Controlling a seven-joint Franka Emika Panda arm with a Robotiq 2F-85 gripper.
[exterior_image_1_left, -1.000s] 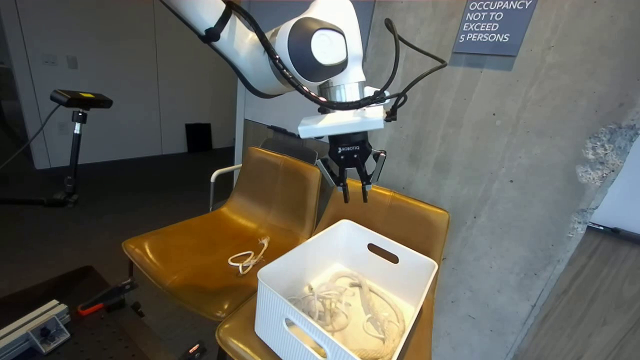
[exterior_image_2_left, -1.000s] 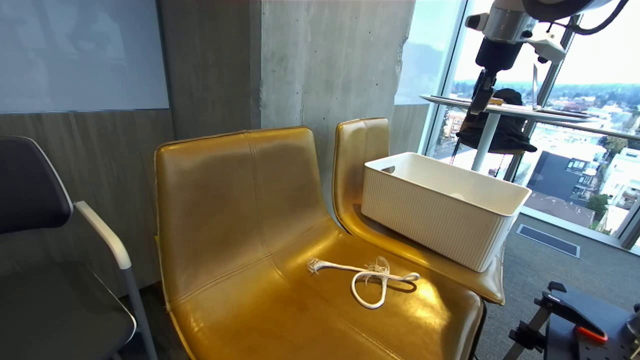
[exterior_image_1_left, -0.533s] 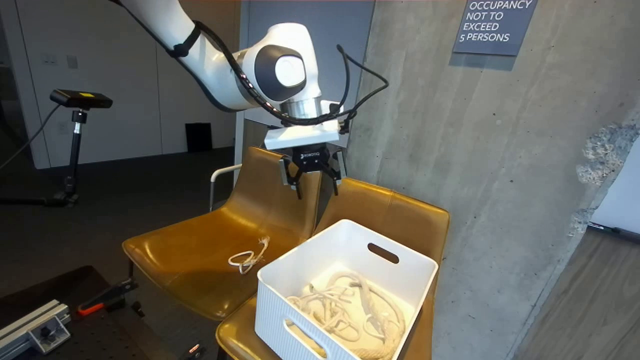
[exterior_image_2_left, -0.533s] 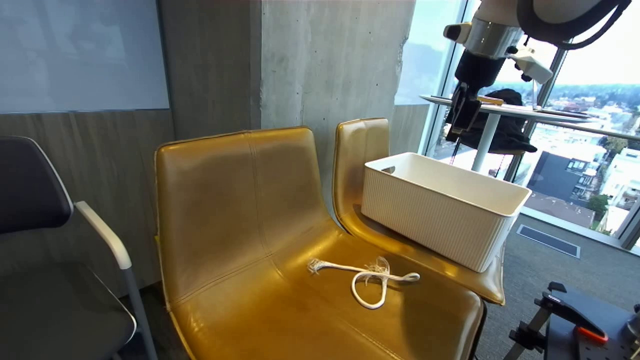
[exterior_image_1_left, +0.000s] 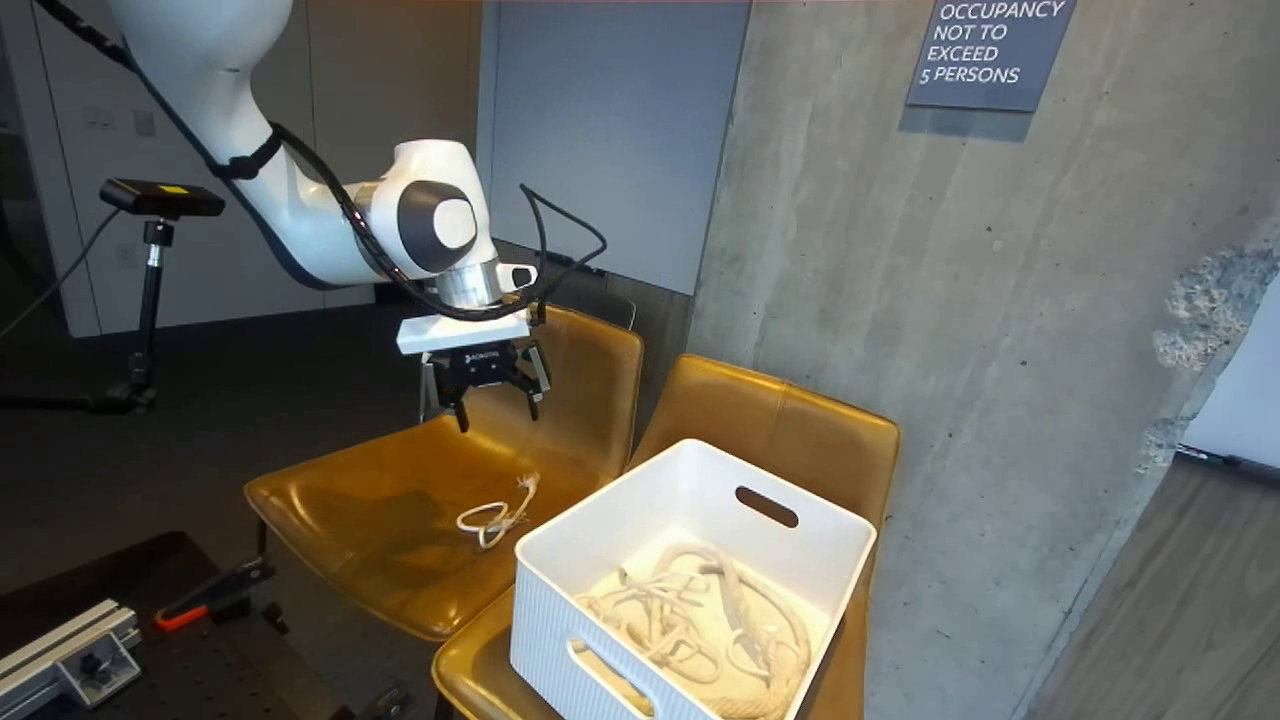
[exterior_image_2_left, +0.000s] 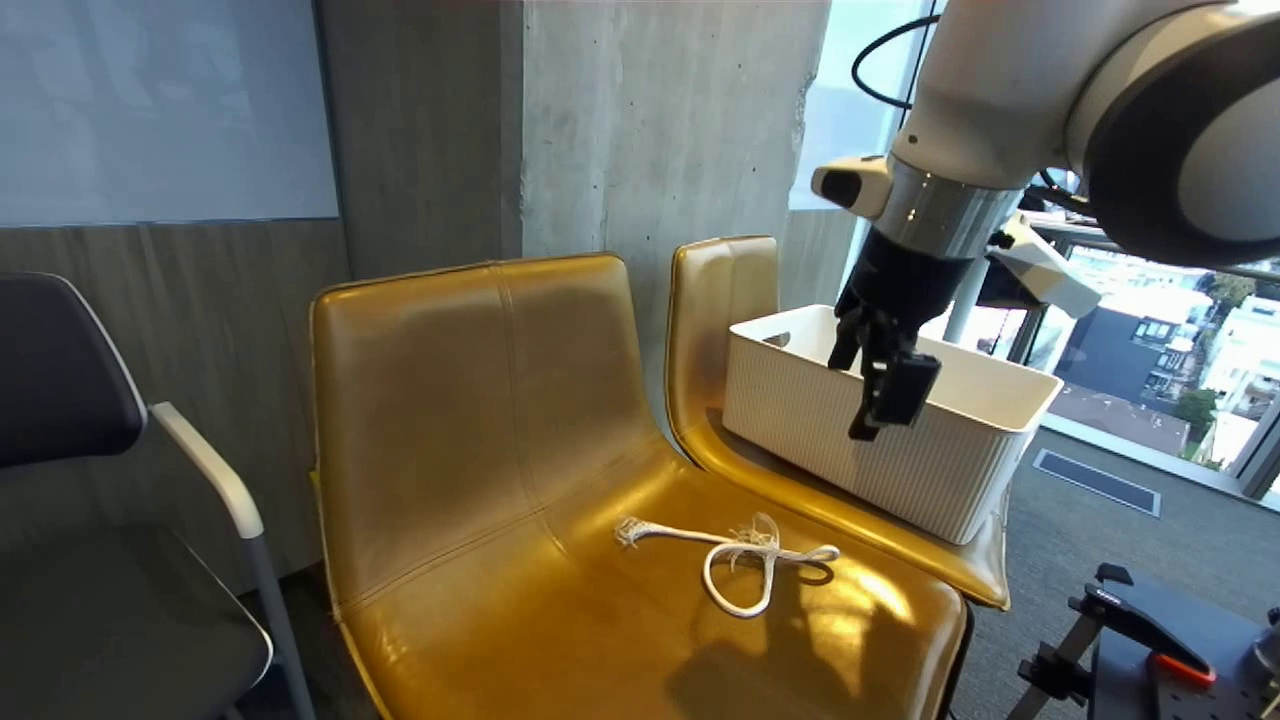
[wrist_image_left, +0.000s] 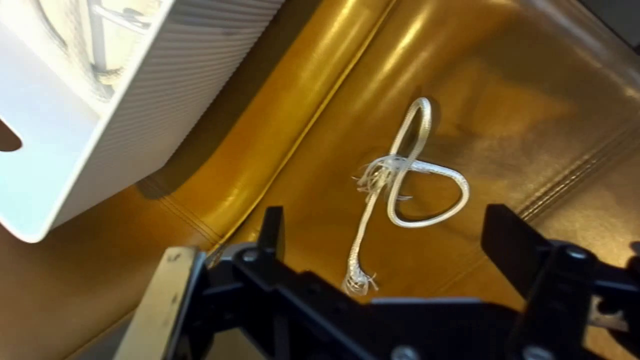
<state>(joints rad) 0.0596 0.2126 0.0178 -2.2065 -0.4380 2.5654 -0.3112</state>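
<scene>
Arm (exterior_image_1_left: 300, 235): swings left and down the frame in an exterior view since half a second earlier, while rope (wrist_image_left: 402, 169) and bin (exterior_image_2_left: 800, 415) keep their places
Gripper (exterior_image_1_left: 498, 418): released and lowered over the chair (exterior_image_2_left: 600, 600), fingers (wrist_image_left: 272, 232) spread wide at lower left and lower right of the wrist view, farther apart than a second ago
Rope: white, looped across itself and resting on the chair's seat, at the centre of the wrist view; one frayed end points toward the bottom edge, loose strands fan out at the crossing, and the fingertips are apart from it
Chair: tan leather, left of the bin in both exterior views, with the arm's shadow (exterior_image_2_left: 740, 680) across its seat
Bin: white and ribbed, set on a neighbouring chair (exterior_image_1_left: 790, 410), low in the middle of an exterior view and upper left of the wrist view; pale coils (exterior_image_1_left: 735, 600) lie inside
Sign (exterior_image_1_left: 990, 55): "Occupancy not to exceed 5 persons", at upper right on a concrete wall (exterior_image_1_left: 1000, 300)
Camera (exterior_image_1_left: 162, 198): on a black stand (exterior_image_1_left: 148, 300), left side of an exterior view
Armchair (exterior_image_2_left: 60, 370): dark, with a pale armrest (exterior_image_2_left: 205, 465), at left of an exterior view
Tool (exterior_image_2_left: 1145, 628): black and orange-red, at lower right of an exterior view
</scene>
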